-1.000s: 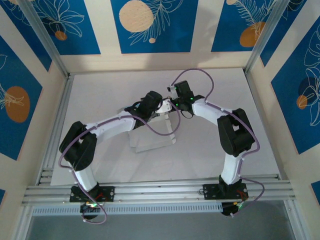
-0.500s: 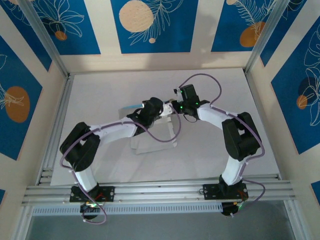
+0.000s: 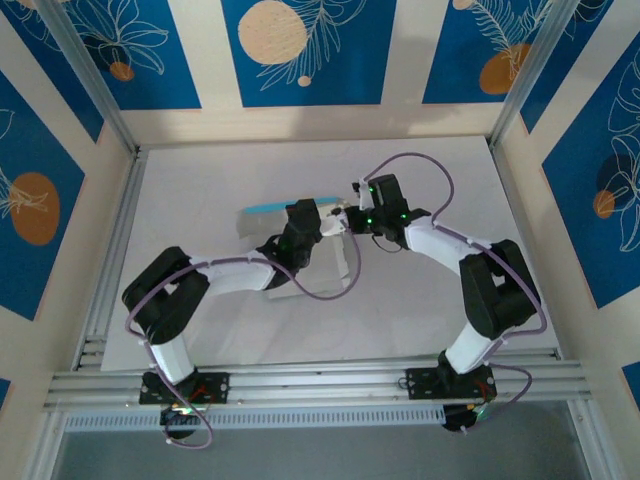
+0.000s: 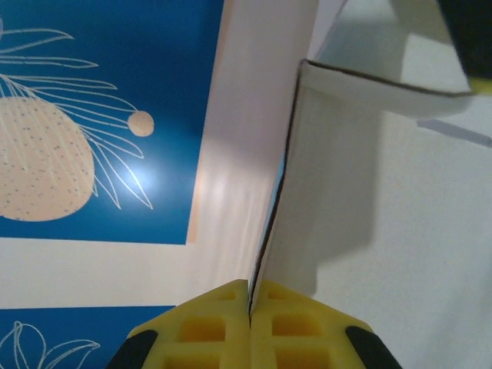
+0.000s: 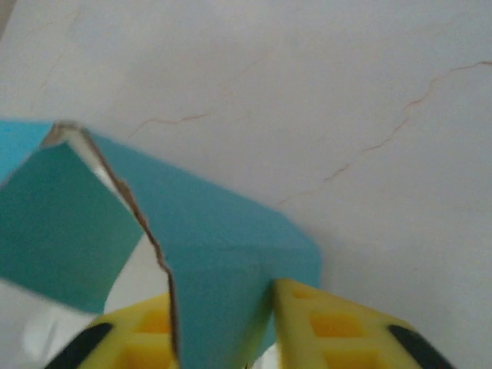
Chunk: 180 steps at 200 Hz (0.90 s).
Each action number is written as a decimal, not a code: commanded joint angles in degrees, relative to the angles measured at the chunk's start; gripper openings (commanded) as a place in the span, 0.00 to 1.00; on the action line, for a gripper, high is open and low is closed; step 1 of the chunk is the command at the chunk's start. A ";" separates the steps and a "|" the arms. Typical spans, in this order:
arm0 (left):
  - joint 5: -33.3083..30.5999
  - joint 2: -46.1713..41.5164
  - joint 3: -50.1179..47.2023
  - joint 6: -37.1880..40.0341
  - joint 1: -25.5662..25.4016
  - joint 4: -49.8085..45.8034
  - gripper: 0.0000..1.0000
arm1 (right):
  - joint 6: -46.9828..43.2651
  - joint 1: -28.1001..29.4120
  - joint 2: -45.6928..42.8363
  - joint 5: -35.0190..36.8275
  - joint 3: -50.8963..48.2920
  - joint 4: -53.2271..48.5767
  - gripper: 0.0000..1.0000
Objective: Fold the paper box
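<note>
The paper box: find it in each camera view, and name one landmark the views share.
Top external: paper box near the centre of the table.
Left wrist: paper box white, rising from bottom centre.
Right wrist: paper box light blue, lower left to centre.
Shared landmark: the white table.

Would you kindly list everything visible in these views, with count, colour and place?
paper box: one, white and light blue, half folded, mid-table between the end effectors
table: one, white, underneath
wall panels: several, blue with leaf and orange-disc prints, on the cream walls
frame rails: several, silver, along the table edges
cables: two, purple, looping off the arms
arms: two, white with black joints, left, right
left end effector: yellow, shut on the box's card edge
right end effector: yellow, jaws parted, blue flap between them
</note>
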 commanded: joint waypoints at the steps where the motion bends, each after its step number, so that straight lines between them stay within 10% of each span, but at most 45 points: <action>1: 1.02 1.47 -2.84 3.19 -1.48 11.72 0.00 | -1.21 0.57 -4.02 -9.03 -1.57 0.52 0.34; 92: 6.63 2.89 -8.87 8.20 -2.62 17.08 0.00 | -16.58 -12.23 -17.54 -28.76 -4.54 -1.10 0.39; 180: 8.76 3.68 -10.85 11.20 -3.48 19.94 0.00 | -38.69 -14.03 0.39 -12.21 3.96 -13.11 0.28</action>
